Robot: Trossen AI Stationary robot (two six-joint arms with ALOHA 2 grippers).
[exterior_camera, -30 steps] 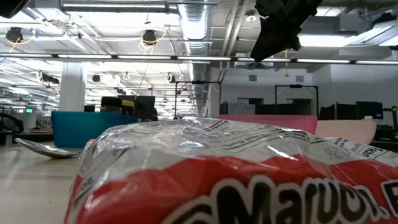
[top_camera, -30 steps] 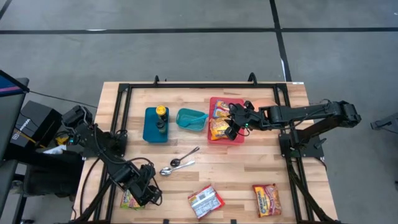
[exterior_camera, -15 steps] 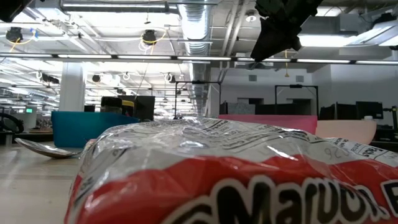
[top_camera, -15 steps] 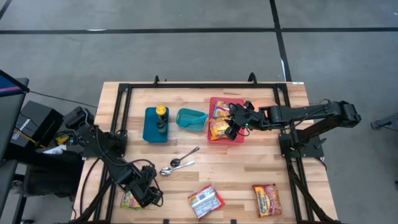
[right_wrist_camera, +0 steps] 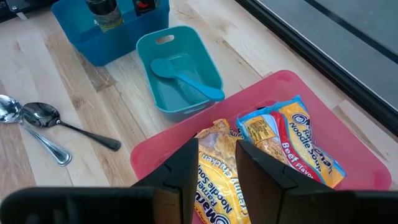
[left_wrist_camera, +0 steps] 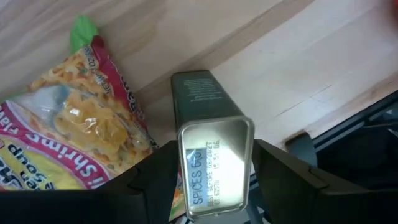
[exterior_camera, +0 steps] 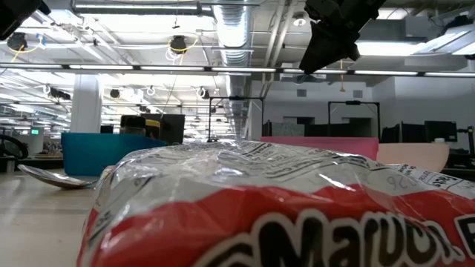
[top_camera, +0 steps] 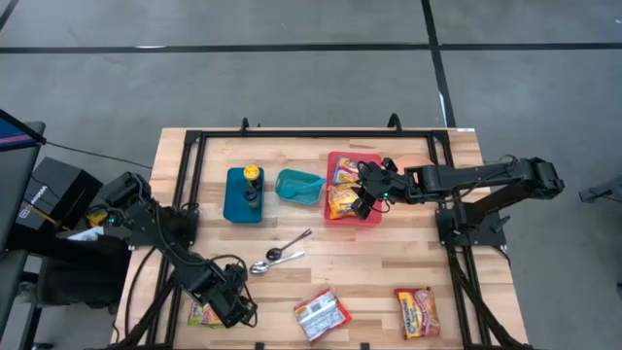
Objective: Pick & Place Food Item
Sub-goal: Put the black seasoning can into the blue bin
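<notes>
My left gripper (top_camera: pixel 231 309) is at the table's near left, shut on a dark green spice tin (left_wrist_camera: pixel 208 118) with a pale label. A shrimp noodle packet (left_wrist_camera: pixel 68 137) lies on the wood beside it and also shows in the high view (top_camera: pixel 201 313). My right gripper (top_camera: pixel 362 202) hovers over the red tray (top_camera: pixel 342 158), fingers a little apart and empty (right_wrist_camera: pixel 217 168). Two noodle packets (right_wrist_camera: pixel 286 140) lie in the tray. In the low view the right gripper hangs high (exterior_camera: pixel 330 41). My left gripper has the spice tin between its two fingers, one on each long side near the labelled end (left_wrist_camera: pixel 214 168). The fingers point down and lie along the tin, whose labelled end faces the wrist. Whether the far end (left_wrist_camera: pixel 196 84) rests on the table does not show.
A blue bin (top_camera: pixel 243 199) with a bottle (top_camera: pixel 252 175) and a teal bin (top_camera: pixel 298 187) stand left of the tray. Two spoons (top_camera: pixel 277 258) lie mid-table. Two more noodle packets (top_camera: pixel 321 313) (top_camera: pixel 416 311) lie near the front edge; one fills the low view (exterior_camera: pixel 282 208).
My left arm has shifted slightly toward the table's near edge with the tin. My right gripper has kept still over the tray.
</notes>
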